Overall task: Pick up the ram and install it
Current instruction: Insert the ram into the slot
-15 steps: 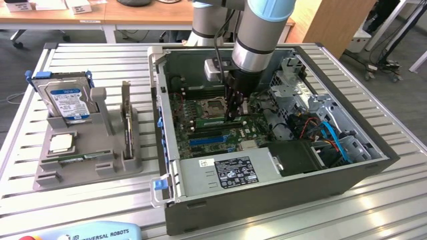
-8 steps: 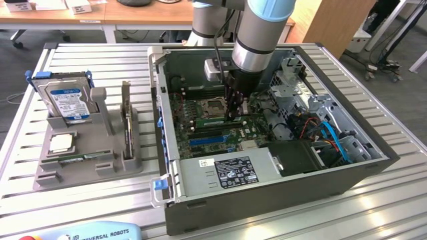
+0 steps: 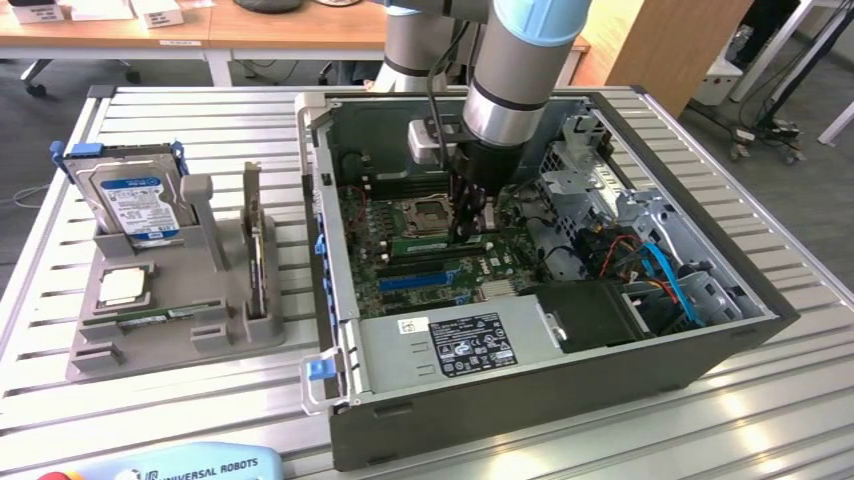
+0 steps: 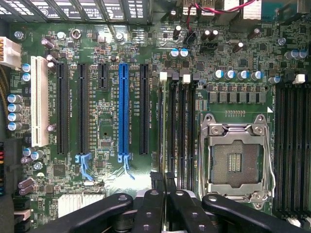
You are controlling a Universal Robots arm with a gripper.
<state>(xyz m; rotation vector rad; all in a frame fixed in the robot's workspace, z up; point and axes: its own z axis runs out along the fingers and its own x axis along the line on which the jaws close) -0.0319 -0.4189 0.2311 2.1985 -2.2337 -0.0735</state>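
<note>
Slatted aluminium table [image 3: 54, 300], wooden desks [image 3: 267, 35] behind, tall wooden panel [image 3: 667, 45], grey floor [image 3: 814, 190], bright glare on slats

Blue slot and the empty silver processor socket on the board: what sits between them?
In the wrist view, one black slot and a bank of narrow memory slots.

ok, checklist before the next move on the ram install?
1. Gripper shut: ok.
2. Ram clamped between fingers: cannot tell.
3. Gripper above memory slots, beside CPU socket: ok.
4. Slot latches open: cannot tell.
5. Cables apart from the arm: ok.
</note>
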